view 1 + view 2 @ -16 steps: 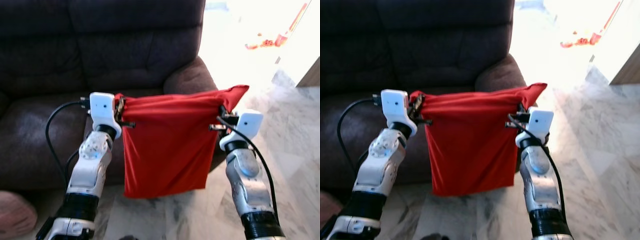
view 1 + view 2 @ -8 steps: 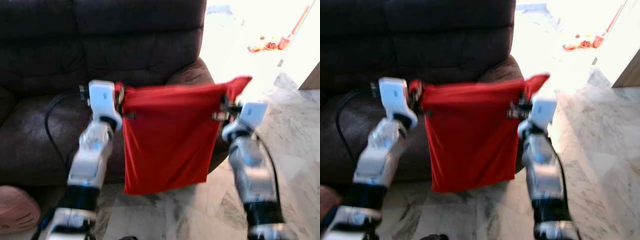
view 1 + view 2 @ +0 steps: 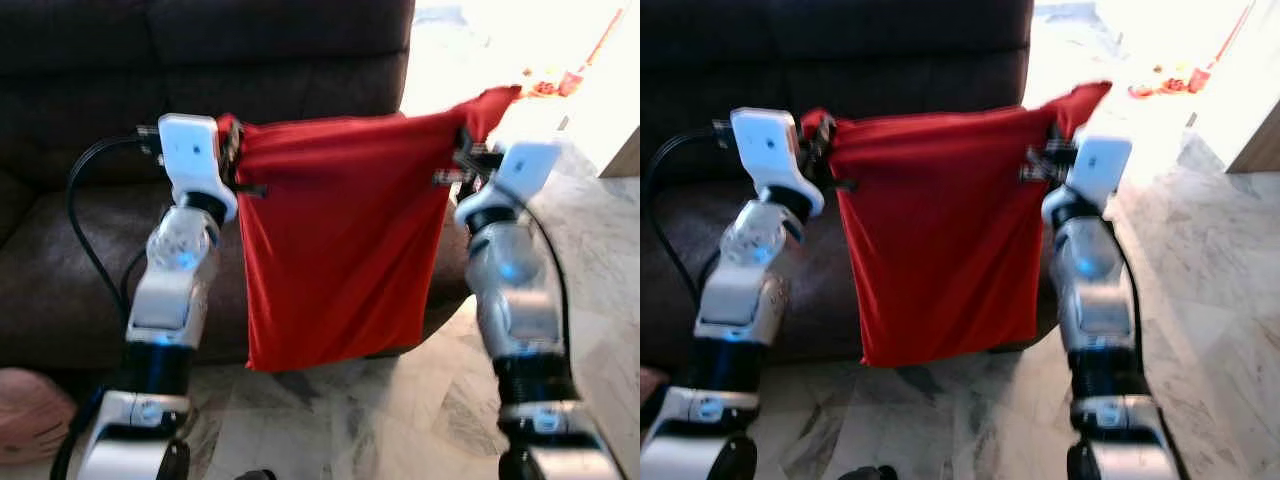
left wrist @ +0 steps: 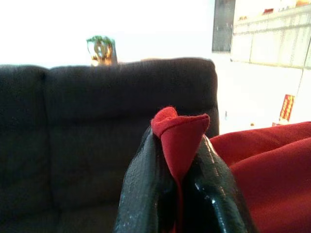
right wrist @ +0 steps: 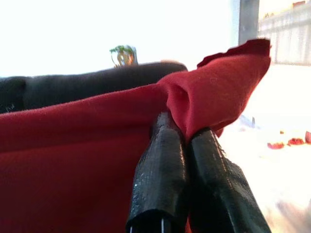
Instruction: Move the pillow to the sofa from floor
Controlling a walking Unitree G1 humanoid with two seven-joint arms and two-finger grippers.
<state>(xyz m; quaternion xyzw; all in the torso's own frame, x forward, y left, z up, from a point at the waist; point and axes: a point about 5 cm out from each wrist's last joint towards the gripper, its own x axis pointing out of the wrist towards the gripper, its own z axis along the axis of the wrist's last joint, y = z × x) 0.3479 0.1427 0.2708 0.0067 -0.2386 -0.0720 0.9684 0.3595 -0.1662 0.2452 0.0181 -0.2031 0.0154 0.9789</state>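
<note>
Exposure's rough from my end. Daylight pours in from the upper right of the head views and blows the floor (image 3: 600,250) there out to white, while the sofa (image 3: 90,90) sits so dark I barely get its seams. Both arms look a bit smeared, soft edges all over. Wrist views have pure white glare behind the sofa back, and the fingers (image 4: 146,194) up close are out of focus. The pillow (image 3: 340,250) reads well, evenly lit.

Our head cameras look down toward twelve o'clock at the sofa (image 3: 90,200); wrist cameras sit close, sharing its backrest.
</note>
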